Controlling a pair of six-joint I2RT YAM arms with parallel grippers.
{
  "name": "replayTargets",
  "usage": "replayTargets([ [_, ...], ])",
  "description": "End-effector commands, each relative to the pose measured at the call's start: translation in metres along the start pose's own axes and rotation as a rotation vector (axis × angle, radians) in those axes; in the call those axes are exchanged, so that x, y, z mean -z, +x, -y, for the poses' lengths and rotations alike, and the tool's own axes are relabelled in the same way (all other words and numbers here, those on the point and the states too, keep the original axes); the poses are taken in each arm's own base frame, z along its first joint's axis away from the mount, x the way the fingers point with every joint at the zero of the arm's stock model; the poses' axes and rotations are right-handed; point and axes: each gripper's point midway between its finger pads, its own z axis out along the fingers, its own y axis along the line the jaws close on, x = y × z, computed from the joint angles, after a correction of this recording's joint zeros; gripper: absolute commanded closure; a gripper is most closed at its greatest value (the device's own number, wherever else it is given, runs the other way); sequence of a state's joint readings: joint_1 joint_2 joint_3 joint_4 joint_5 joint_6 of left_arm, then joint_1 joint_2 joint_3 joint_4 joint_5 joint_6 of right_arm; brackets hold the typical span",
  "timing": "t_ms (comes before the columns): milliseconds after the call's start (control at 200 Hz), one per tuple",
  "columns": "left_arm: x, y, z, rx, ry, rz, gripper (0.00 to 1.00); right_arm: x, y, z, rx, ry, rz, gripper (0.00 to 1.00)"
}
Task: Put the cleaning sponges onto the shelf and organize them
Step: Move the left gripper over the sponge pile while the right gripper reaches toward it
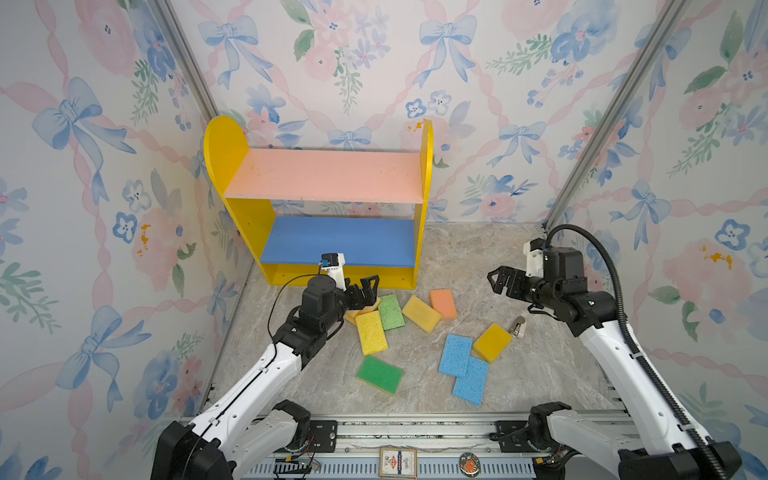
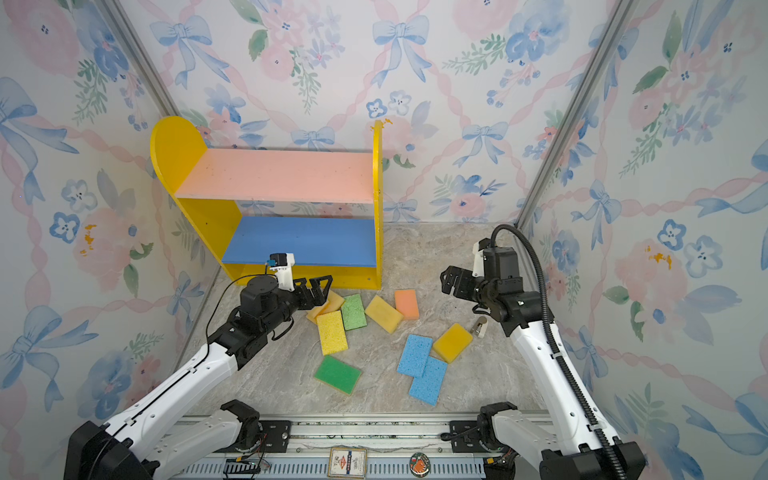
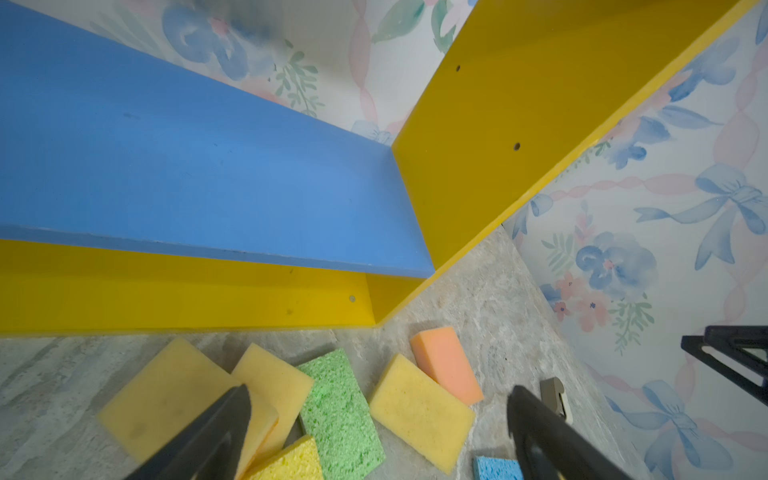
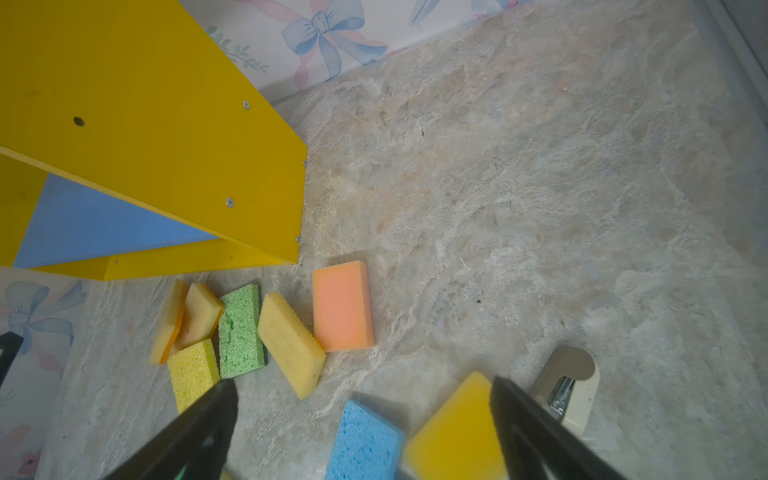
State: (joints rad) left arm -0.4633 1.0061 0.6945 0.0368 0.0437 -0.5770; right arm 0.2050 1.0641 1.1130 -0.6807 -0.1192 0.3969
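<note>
Ten cleaning sponges (image 1: 420, 313) lie scattered on the worktop (image 1: 528, 374) before the bare shelf (image 1: 324, 174) in its back left corner. My left pincer (image 1: 368, 291) and right pincer (image 1: 500, 282) hang spread, empty. Foam looks light and squashy; I'd pinch across the narrow width.

shelf (image 1: 324, 174): painted boards, matt, smooth | orange sponge (image 1: 443, 304): fine-celled foam, smooth faces | light green sponge (image 1: 390, 311): coarse open-pored foam, rough | blue sponges (image 1: 456, 355): same coarse pores | table (image 1: 532, 374): stone-pattern top, smooth, low sheen | front rail (image 1: 415, 428): ribbed bare metal, dull shine | walls (image 1: 374, 62): flat printed floral covering, matt | arm shells (image 1: 615, 353): white plastic, glossy
</note>
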Motion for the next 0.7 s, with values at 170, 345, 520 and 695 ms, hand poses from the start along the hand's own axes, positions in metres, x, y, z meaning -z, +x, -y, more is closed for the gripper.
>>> replayTargets([
  [170, -0.009, 0.058, 0.034, -0.085, 0.071, -0.241, 0.02, 0.001, 0.036, 0.002, 0.042, 0.04, -0.114, 0.03],
  [345, -0.009, 0.084, 0.042, -0.107, 0.075, -0.306, 0.02, -0.01, 0.057, -0.001, 0.054, 0.032, -0.172, 0.03],
  [520, -0.009, 0.107, 0.039, -0.098, 0.067, -0.359, 0.02, -0.025, 0.079, -0.006, 0.07, 0.022, -0.219, 0.03],
  [695, -0.008, 0.11, 0.033, -0.098, 0.044, -0.359, 0.02, -0.046, 0.103, -0.017, 0.143, 0.028, -0.311, 0.03],
])
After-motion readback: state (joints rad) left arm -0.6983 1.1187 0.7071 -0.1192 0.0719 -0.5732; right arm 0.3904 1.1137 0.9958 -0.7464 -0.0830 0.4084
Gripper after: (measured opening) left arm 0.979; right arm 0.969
